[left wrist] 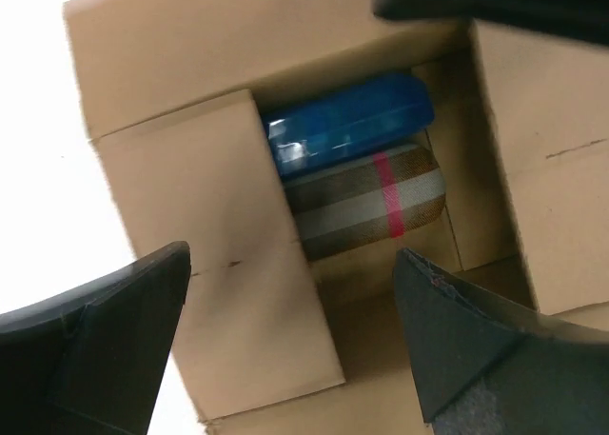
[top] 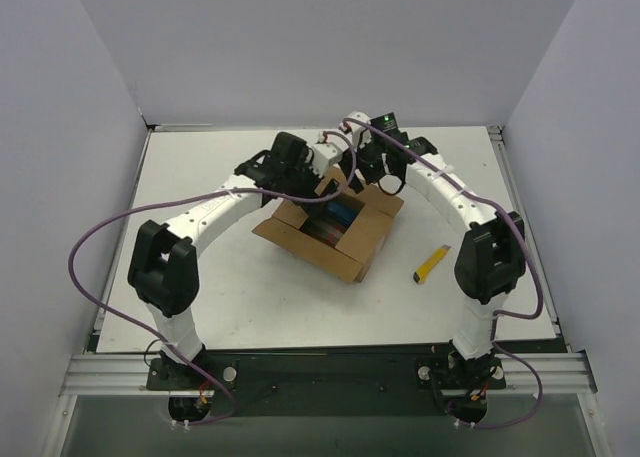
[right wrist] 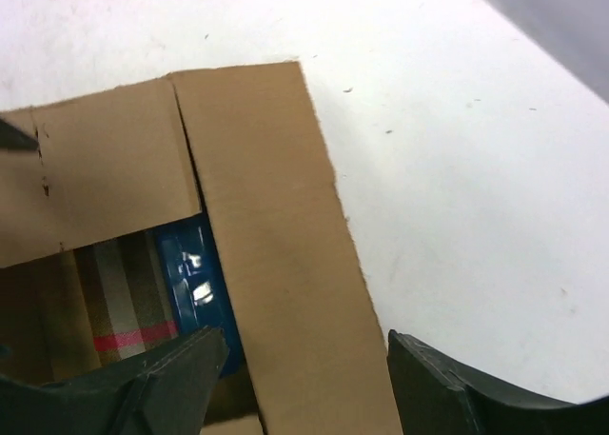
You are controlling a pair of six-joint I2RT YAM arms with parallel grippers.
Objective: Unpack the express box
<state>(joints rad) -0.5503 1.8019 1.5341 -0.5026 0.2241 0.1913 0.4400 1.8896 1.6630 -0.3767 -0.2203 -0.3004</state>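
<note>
2 things lie touching inside the express box (top: 365, 239), a blue case (left wrist: 347, 121) and a striped bundle (left wrist: 366, 202); left gripper (left wrist: 293, 254) and right gripper (right wrist: 304, 335) hang above, jaws spread, empty.

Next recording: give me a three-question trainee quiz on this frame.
1. True or false: the box has its flaps open.
2. What lies beside the blue case inside it? A) a bottle B) a striped case C) nothing
3. Fill in: the yellow knife lies ____ the box (inside/outside).
Key: 1 true; 2 B; 3 outside.
</note>
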